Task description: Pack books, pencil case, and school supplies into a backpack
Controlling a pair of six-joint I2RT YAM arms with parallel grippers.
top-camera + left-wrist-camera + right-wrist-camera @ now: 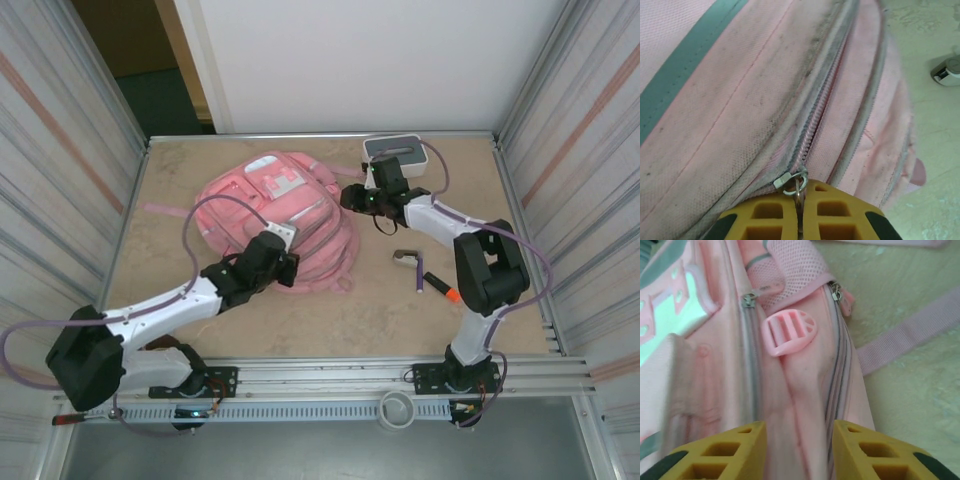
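1. The pink backpack [250, 200] lies flat on the left half of the table [330, 320]. One long strap spreads toward the left edge, another to the right.
2. Your left claw [801, 196] is pressed together on the metal zip pull [791, 181] at the near end of the bag. The zip in front of it looks open, with its teeth parted.
3. Your right claw [799, 440] is at the right side of the bag, and its jaws stand apart. A soft fold of the bag lies between them, below a pink buckle [789, 330]. I cannot tell if the pads touch this fold.
4. Three small supplies are not yet packed: the beige piece [406, 257], the purple stick [418, 276] and the orange-tipped marker [441, 287]. They lie close together on the bare table, to the right of the bag and apart from it.
5. You cannot tell if the books are already inside, because you cannot see inside the pockets.
6. My judgement is that much of the work is left. You need to put the supplies in, and then close the zip.
7. The surface is pale beige with a stone-like pattern, and it is flat. A white box [400, 152] with a grey top stands at the far edge, just behind the right arm.
8. Ribbed panels [60, 150] close the left and right sides. A white wall [380, 60] is behind, with a dark opening [150, 70] at the far left.
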